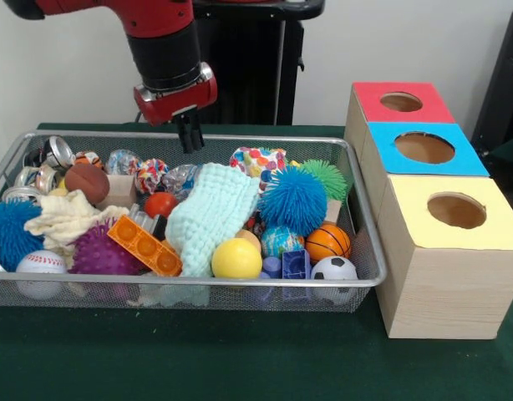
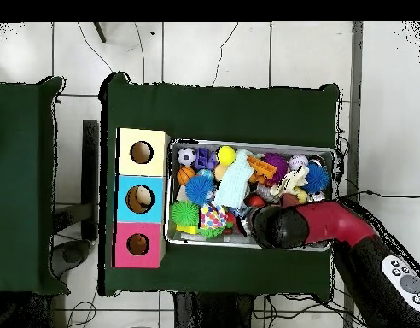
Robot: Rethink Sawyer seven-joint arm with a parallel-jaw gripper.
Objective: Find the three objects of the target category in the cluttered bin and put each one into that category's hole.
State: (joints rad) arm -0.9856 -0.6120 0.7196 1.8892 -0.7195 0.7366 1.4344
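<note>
The wire-mesh bin is full of balls, blocks and cloths; it also shows in the overhead view. My gripper hangs just above the bin's far rim, left of the middle. Its black fingers are together and hold nothing. In the overhead view my arm covers the gripper. No orange-tan plush animal shows. A cream soft rumpled thing lies at the left; I cannot tell whether it is a toy. The red-topped box's hole is farthest back on the right in the front view.
A pale mint knitted cloth drapes over the bin's middle. Round it lie a blue spiky ball, a green fuzzy ball, a yellow ball, an orange block and tin cans. Blue-topped and yellow-topped boxes stand nearer.
</note>
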